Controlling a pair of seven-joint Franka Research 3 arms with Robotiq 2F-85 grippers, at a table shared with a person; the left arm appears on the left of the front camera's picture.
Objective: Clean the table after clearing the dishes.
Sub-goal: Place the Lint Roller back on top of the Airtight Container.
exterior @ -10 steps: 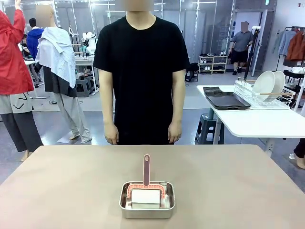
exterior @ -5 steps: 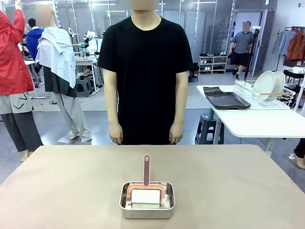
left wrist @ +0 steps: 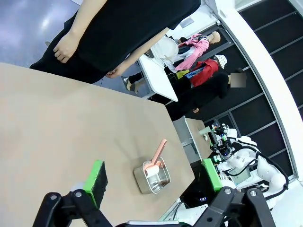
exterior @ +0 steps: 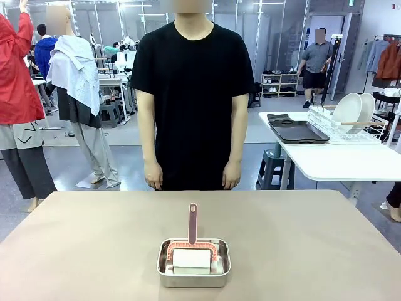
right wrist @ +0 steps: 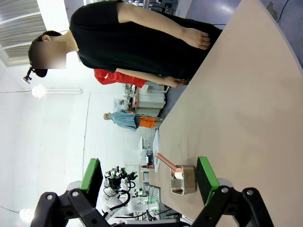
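Beige table (exterior: 81,251) lies bare but for a steel pan (exterior: 193,268) at 6 o'clock, holding a white roller on a pink handle (exterior: 192,222). The dishes sit on the side table: trays (exterior: 297,132) at 2 o'clock, plates (exterior: 354,108) racked. Left gripper (left wrist: 155,180) and right gripper (right wrist: 148,175) both hang released, jaws wide. Judged best: pinch the handle mid-length, lift straight, then roll in overlapping strokes away from the person (exterior: 191,94).

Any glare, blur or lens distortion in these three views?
Front view: sharp, even light, soft reflections inside the small steel pan on the beige-tan table. Left wrist view: wide-angle bend, tilted horizon, bright streak upper right; open left gripper sharp. Right wrist view: rolled sideways, left side blown out white; open right gripper sharp.
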